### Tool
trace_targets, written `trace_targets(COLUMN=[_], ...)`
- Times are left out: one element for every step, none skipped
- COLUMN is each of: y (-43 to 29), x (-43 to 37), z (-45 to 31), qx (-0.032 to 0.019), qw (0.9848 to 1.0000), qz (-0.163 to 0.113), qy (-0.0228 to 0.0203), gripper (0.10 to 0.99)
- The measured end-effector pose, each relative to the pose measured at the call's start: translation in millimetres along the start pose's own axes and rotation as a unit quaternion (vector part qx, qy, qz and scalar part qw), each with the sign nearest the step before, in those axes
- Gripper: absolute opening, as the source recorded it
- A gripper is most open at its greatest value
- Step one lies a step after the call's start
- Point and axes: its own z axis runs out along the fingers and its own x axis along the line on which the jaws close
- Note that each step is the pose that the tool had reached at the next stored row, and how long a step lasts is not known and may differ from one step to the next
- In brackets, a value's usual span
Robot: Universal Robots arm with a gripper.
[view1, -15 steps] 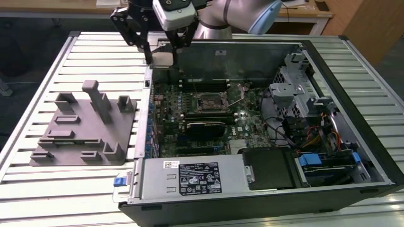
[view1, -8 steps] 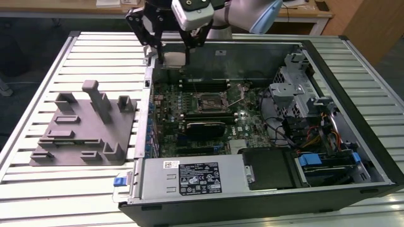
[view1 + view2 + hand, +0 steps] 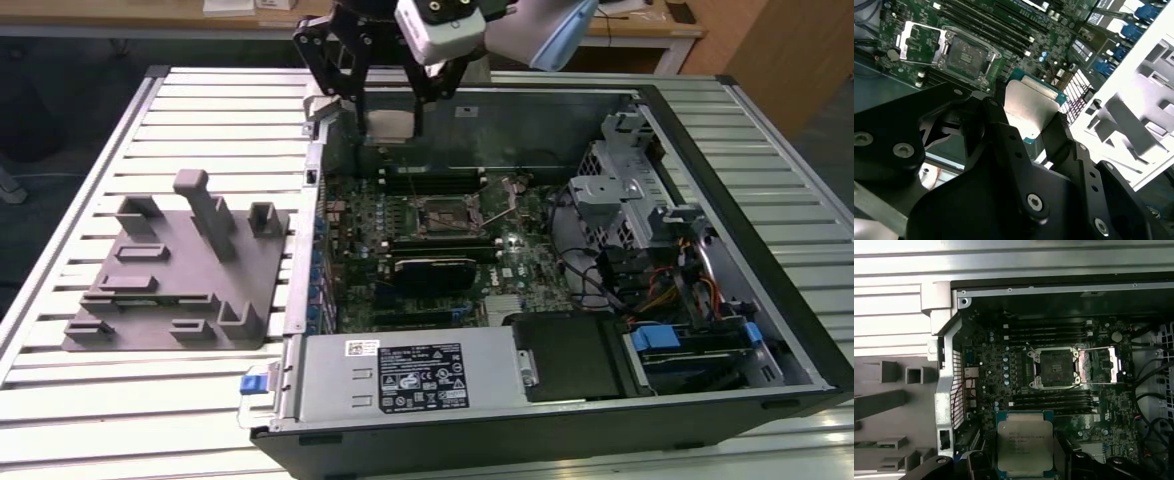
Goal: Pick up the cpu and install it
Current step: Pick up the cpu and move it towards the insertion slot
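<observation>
Pincer [image 3: 1029,114] around silvery square cpu [image 3: 1025,442]

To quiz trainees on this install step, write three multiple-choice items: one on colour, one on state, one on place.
1. The fixture beside the computer case is: A red; B grey; C yellow.
2. The motherboard socket is: A open and empty; B closed; C under a heatsink.
3. The cpu is: A in the socket; B on the fixture; C held in the gripper.
Key: B, it shows grey in the exterior view; A, its frame is flipped aside, nothing seated; C, the gripper clamps its edges.
</observation>
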Motion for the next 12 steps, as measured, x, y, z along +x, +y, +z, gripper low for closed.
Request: trace_targets(y=[0.2, 0.4, 0.6, 0.8, 1.0, 1.1, 1.3, 1.5, 1.7, 1.9, 2.1, 2.3], x=[-2.3, -4.7, -7.1, -9.4, -11.8, -14.2, -16.5, -19.1, -21.5, -23.9, -26.4, -28.8], z=[0.1, 0.1, 0.2, 0.3, 0.3, 0.3, 0.4, 0.4, 0.5, 0.6, 0.6, 0.7], qx=[0.0, 0.0, 0.0, 0.0, 0.0, 0.0, 0.0, 0.0, 0.0, 0.0, 0.0, 0.0], qw=[1.0, 1.0, 1.0, 1.0, 1.0, 1.0, 1.0, 1.0, 1.0, 1.0, 1.0, 1.0], qz=[0.0, 0.0, 0.0, 0.0, 0.0, 0.0, 0.0, 0.0, 0.0, 0.0, 0.0, 0.0], qy=[0.0, 0.0, 0.0, 0.0, 0.0, 0.0, 0.0, 0.0, 0.0, 0.0, 0.0, 0.0], gripper=[0.541, 0.541, 0.541, 0.541, 0.541, 0.541, 0.541, 0.541, 0.541, 0.541, 0.541, 0.541])
